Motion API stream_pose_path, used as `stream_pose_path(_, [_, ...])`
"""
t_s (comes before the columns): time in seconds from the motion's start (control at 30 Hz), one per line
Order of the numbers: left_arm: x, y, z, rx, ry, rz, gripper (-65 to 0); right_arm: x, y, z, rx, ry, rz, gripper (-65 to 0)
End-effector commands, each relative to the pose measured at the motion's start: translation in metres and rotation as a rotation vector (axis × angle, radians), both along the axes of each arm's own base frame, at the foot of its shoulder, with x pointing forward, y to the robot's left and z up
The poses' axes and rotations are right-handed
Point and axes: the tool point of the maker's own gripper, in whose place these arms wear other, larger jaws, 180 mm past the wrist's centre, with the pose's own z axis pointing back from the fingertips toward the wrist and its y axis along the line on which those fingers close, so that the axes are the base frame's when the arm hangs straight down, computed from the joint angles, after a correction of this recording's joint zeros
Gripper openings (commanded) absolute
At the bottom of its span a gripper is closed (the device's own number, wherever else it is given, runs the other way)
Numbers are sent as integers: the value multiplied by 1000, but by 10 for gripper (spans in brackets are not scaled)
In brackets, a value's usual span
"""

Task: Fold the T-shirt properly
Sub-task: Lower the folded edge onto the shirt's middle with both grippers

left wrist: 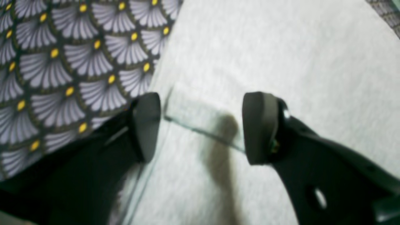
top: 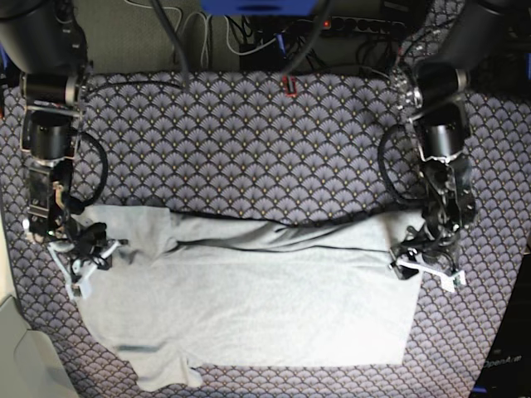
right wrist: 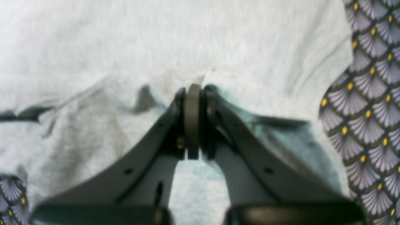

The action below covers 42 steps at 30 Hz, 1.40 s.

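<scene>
The light grey T-shirt (top: 249,307) lies spread on the table, its upper part folded down along a dark crease. At its left edge my right gripper (top: 79,255) is shut on the T-shirt. In the right wrist view the pads of that gripper (right wrist: 193,92) press together, and the cloth (right wrist: 187,37) puckers at their tips. My left gripper (top: 425,267) hovers at the shirt's right edge. It stands open in the left wrist view (left wrist: 203,126), a hemmed corner of the shirt (left wrist: 281,47) lying flat between its fingers (left wrist: 261,128).
The purple-grey fan-scale tablecloth (top: 249,149) covers the whole table and shows beside the shirt in both wrist views (left wrist: 62,62) (right wrist: 368,109). Cables and a power strip (top: 365,21) run behind the table's far edge.
</scene>
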Motion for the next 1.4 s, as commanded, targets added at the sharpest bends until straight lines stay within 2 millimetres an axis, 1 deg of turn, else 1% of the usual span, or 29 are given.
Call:
stream_pose_path(0.0, [13, 4, 18, 8, -52, 2, -245, 18, -8, 28, -5, -81, -7, -650])
stream_pose_path(0.07, [13, 2, 14, -1, -42, 1, -245, 17, -8, 27, -6, -79, -7, -650])
stream_pose_path(0.17, [13, 4, 16, 2, -52, 8, -245, 13, -13, 24, -14, -70, -11, -650])
stream_pose_path(0.3, [14, 5, 17, 5, -62, 11, -245, 12, -13, 23, -14, -68, -10, -650])
stream_pose_path(0.4, [11, 3, 6, -12, -36, 15, -246, 12, -13, 23, -15, -68, -11, -650])
stream_pose_path(0.57, [11, 3, 3, -13, -55, 29, -254, 12, -14, 24, -16, -68, -12, -650])
stream_pose_path(0.6, [11, 3, 2, -15, -52, 29, -277, 12, -14, 23, -16, -67, -12, -650])
stream_pose_path(0.63, [10, 2, 1, -19, -49, 29, -316, 11, -15, 23, -18, -67, -12, -650])
stream_pose_path(0.83, [11, 2, 3, -17, -55, 29, -645, 10, -15, 22, -17, -62, -13, -650])
stream_pose_path(0.87, [12, 2, 4, -16, -56, 29, -650, 8, -15, 18, -17, -55, -13, -650])
stream_pose_path(0.93, [12, 4, 5, -13, -58, 30, -632, 6, -15, 16, -18, -51, -12, -650])
stream_pose_path(0.97, [12, 6, 6, -10, -59, 32, -642, 6, -15, 16, -18, -53, -12, -650])
stream_pose_path(1.03, [15, 9, 11, -5, -69, 34, -648, 6, -15, 16, -17, -55, -12, -650])
stream_pose_path(1.13, [23, 13, 29, 18, -113, 33, -646, 10, -15, 21, -17, -65, -12, -650])
stream_pose_path(1.23, [35, 16, 51, 36, -157, 31, -646, 20, -15, 34, -17, -93, -13, -650])
stream_pose_path(1.3, [43, 22, 64, 42, -170, 33, -646, 27, -16, 44, -18, -113, -14, -650])
stream_pose_path(1.37, [50, 24, 74, 42, -174, 28, -646, 30, -23, 52, -30, -125, -20, -650])
